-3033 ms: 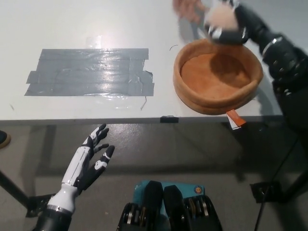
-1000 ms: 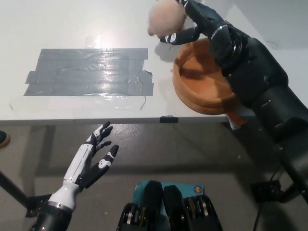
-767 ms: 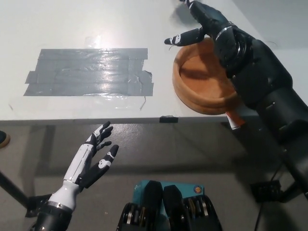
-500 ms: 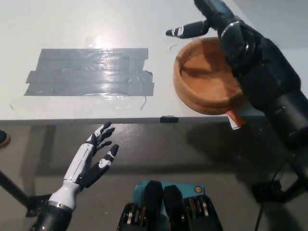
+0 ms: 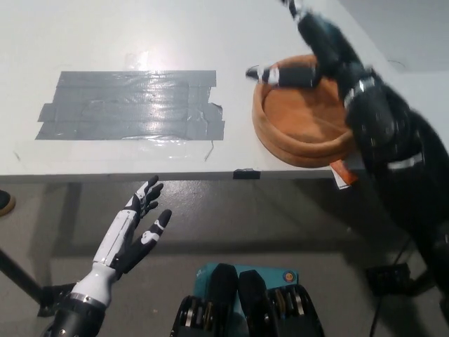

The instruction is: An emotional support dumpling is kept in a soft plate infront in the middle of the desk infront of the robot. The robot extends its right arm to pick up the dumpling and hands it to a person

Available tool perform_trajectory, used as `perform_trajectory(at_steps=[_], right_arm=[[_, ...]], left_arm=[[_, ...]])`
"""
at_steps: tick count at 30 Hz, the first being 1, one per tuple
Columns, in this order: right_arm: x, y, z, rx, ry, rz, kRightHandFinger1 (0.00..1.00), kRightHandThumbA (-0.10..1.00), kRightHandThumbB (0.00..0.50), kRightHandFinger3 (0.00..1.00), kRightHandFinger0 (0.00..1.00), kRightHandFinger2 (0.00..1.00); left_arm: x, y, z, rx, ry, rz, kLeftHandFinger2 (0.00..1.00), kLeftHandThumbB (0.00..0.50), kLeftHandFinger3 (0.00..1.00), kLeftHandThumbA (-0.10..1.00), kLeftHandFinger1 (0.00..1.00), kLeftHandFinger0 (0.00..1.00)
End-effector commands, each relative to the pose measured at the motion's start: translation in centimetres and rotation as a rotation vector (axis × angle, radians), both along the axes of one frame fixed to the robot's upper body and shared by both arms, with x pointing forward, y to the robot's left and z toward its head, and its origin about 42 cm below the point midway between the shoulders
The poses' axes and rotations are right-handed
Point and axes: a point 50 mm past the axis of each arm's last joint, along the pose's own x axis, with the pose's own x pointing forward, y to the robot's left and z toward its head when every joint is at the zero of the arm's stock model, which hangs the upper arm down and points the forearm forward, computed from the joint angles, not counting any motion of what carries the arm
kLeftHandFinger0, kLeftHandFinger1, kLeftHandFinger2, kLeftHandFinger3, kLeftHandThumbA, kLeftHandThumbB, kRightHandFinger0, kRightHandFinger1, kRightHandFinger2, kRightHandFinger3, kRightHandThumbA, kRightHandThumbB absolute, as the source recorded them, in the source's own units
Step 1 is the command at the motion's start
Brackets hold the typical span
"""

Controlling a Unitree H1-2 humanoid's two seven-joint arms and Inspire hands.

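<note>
Brown soft plate [image 5: 305,112] near the desk's [image 5: 105,42] right front edge is empty now; the dumpling is not in view. A second ago the right hand [image 5: 309,53] held it above the plate's far rim; now that hand is spread, holding nothing, blurred, over the plate's far side. Judgement: handover done, arm pulling back. No person visible in frame.

Left hand [image 5: 133,232] rests below the desk's front edge, fingers apart, holding nothing.

Grey tape patch [image 5: 133,105] lies left of the plate, well apart. An orange-and-white tag [image 5: 342,175] hangs off the front edge beside the plate. Nothing blocks the retract path.
</note>
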Motion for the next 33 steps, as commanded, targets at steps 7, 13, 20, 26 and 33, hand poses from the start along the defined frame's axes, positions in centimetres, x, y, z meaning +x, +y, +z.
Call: perform_trajectory(at_steps=[7, 13, 20, 26, 33], right_arm=[[-21.4, -4.2, 1.7, 0.438, -0.343, 0.262, 1.00, 1.00, 0.327, 1.00, 1.00, 1.00], [-23.3, -4.6, -1.7, 0.469, -0.274, 0.219, 1.00, 1.00, 0.317, 1.00, 1.00, 1.00], [-23.7, -5.1, -4.8, 0.516, -0.213, 0.188, 1.00, 0.95, 0.267, 1.00, 1.00, 1.00], [-21.4, -5.4, -9.1, 0.520, -0.094, 0.140, 1.00, 0.98, 0.299, 1.00, 1.00, 1.00], [-20.2, -6.2, -15.2, 0.497, 0.084, 0.059, 1.00, 0.97, 0.276, 1.00, 1.00, 1.00]], left_arm=[[0.8, -0.1, 1.2, -0.020, -0.090, -0.030, 1.00, 0.287, 1.00, 0.83, 1.00, 1.00], [-0.1, -0.1, 0.3, -0.017, -0.062, -0.030, 1.00, 0.294, 1.00, 0.83, 1.00, 1.00], [-0.6, 0.0, -0.3, -0.009, -0.055, -0.019, 1.00, 0.304, 1.00, 0.83, 1.00, 1.00], [-1.0, 0.0, -0.5, -0.009, -0.042, -0.016, 1.00, 0.309, 1.00, 0.82, 1.00, 1.00], [-1.9, -0.3, -1.4, -0.021, -0.024, -0.024, 1.00, 0.313, 1.00, 0.81, 1.00, 1.00]])
